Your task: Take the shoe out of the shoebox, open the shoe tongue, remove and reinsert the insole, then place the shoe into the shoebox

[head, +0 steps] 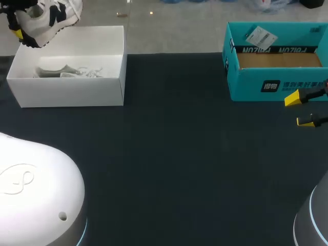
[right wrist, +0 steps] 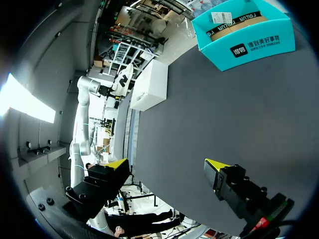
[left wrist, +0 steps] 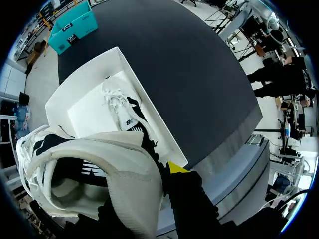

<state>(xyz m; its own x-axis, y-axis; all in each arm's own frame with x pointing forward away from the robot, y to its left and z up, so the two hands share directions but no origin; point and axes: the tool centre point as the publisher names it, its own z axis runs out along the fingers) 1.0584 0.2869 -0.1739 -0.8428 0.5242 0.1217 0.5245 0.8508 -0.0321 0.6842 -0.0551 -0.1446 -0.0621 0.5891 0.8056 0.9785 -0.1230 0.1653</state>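
- The right tool (head: pixel 300 109) is seen nearest, high over the right edge of the bench (head: pixel 174 154). Its yellow-tipped fingers are spread wide with nothing between them, so it is judged idle at this step.
- The first step is judged done or all but done. The shoe (head: pixel 48 18) is held aloft by the left tool (head: pixel 18 31) over the far left part of the white shoebox (head: pixel 72 92), clear of its rim.
- In the left wrist view one yellow tip is seen pressed against the shoe's collar, and the other finger is hidden by the shoe. As the shoe hangs free, the tool is judged clamped on it.
- Everything else is left to do: the tongue is to be opened, the insole taken out and put back, and the shoe returned to the shoebox.
- The bench is shown as a flat, matte, dark surface.
- A teal carton (head: pixel 271 84) of stiff cardboard is seen at the far right, open-topped and brown inside.
- The white shoebox is smooth, lidless and rectangular, with thin straight walls. A second shoe (head: pixel 72 72) with loose white laces lies in it.
- The held shoe is white with black patches, and has a padded collar and a pale soft lining. Whether its insole is seated cannot be told.
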